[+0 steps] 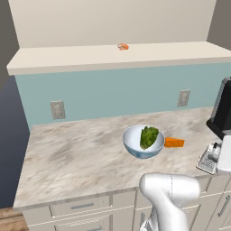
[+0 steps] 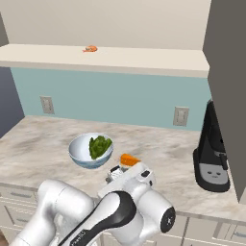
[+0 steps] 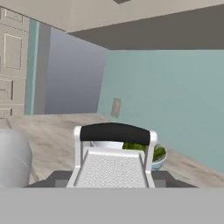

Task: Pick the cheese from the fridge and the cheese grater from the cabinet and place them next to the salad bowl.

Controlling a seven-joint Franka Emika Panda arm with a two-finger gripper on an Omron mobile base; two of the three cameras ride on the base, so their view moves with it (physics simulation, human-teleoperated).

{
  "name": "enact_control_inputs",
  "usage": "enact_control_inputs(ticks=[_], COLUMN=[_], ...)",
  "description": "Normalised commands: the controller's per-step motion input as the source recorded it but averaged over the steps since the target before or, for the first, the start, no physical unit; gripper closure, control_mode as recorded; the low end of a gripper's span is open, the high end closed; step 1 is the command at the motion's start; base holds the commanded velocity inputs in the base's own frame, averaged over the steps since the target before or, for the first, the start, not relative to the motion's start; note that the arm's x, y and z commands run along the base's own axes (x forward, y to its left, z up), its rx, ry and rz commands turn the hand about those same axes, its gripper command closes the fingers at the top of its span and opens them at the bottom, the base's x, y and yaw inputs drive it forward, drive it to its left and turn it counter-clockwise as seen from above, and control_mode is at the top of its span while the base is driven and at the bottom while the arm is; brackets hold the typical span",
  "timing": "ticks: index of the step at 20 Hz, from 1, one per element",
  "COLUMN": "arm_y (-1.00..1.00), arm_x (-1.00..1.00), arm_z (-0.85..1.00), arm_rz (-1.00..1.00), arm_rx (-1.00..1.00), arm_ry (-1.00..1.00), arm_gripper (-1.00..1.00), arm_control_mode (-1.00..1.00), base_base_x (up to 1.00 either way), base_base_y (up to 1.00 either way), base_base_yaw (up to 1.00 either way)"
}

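My gripper (image 3: 111,177) is shut on the cheese grater (image 3: 113,164), a grey metal box grater whose dark handle points away from the hand. It hangs low over the counter's front right part (image 1: 208,159), right of the salad bowl. The white bowl (image 1: 129,137) holds green lettuce, and the orange cheese (image 1: 174,142) wedge lies on the counter just right of it. From the right base view the grater (image 2: 114,174) peeks out in front of the cheese (image 2: 129,159) and bowl (image 2: 77,145). The cabinet shelf (image 1: 113,56) runs above. The fridge is out of view.
A black coffee machine (image 2: 211,153) stands at the counter's right end, by a grey wall panel. A small pinkish-orange curled item (image 1: 122,46) lies on the cabinet shelf. Two wall outlets (image 1: 57,109) sit on the teal backsplash. Left of the bowl is bare marble counter (image 1: 67,149).
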Motion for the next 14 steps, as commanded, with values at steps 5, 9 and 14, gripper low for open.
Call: enact_control_inputs(ticks=[5, 9, 14], arm_y=[-0.10, -0.31, -0.16], arm_x=[0.33, 0.43, 0.38], arm_z=[-0.06, -0.04, -0.30], arm_rz=[0.16, 0.05, 0.04], arm_rx=[0.05, 0.03, 0.00], arm_ry=[0.04, 0.04, 0.00], arm_gripper=[1.00, 1.00, 1.00], arm_control_mode=[-1.00, -1.00, -1.00], base_base_x=[0.00, 0.00, 0.00], base_base_y=[0.00, 0.00, 0.00], base_base_yaw=[0.00, 0.00, 0.00])
